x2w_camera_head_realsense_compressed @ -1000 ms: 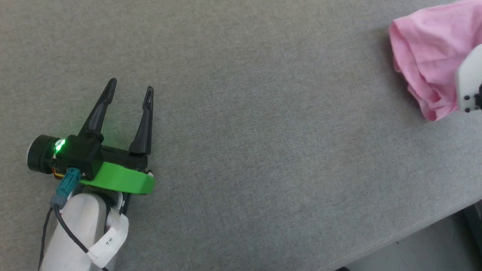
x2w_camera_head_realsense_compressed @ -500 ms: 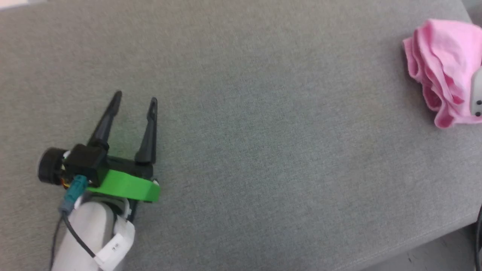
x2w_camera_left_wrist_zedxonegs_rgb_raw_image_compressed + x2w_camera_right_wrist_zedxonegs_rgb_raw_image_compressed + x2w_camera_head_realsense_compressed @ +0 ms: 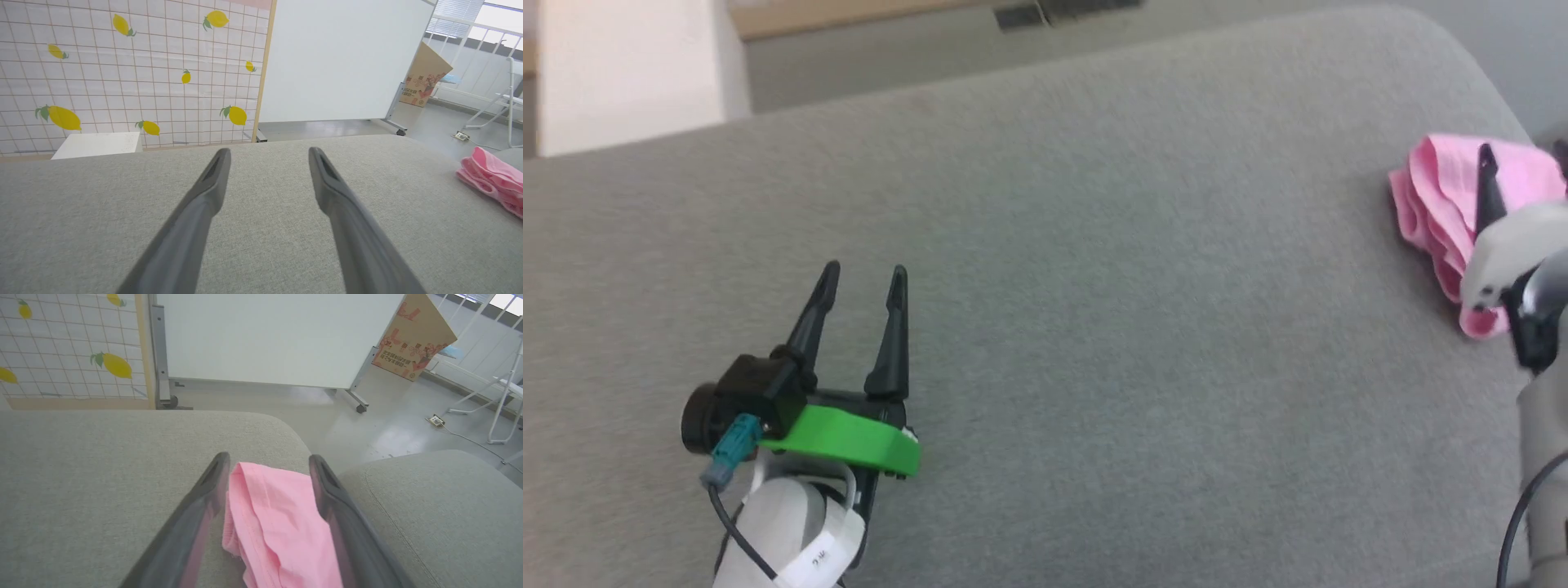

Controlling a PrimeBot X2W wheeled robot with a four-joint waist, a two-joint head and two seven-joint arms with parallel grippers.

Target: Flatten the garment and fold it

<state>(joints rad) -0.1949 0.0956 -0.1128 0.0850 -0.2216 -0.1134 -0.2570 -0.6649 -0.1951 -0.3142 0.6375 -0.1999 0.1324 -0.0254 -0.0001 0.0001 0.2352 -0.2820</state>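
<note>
The garment (image 3: 1429, 196) lies bunched in a small layered heap at the far right corner of the grey cushion (image 3: 1094, 286). It is close to the rounded edge and to the gap before a second cushion (image 3: 429, 498). The right gripper (image 3: 269, 457) is well above the heap with its fingers spread apart and clamped on nothing. They do not touch the cloth. The left gripper (image 3: 865, 269) is low over bare cushion at the near left, well apart from the garment, its fingers also apart and empty. The cloth appears thin, light and limp, so expect it to drape, hold no shape and drag on the textured cover rather than slide. A pinch in the middle of the heap probably gathers several layers. An outer hem or a corner of the stacked edge is the better hold, one per gripper. Open room lies toward the centre and left of the cushion. Spreading where the heap now sits risks cloth spilling over the edge or into the gap.
</note>
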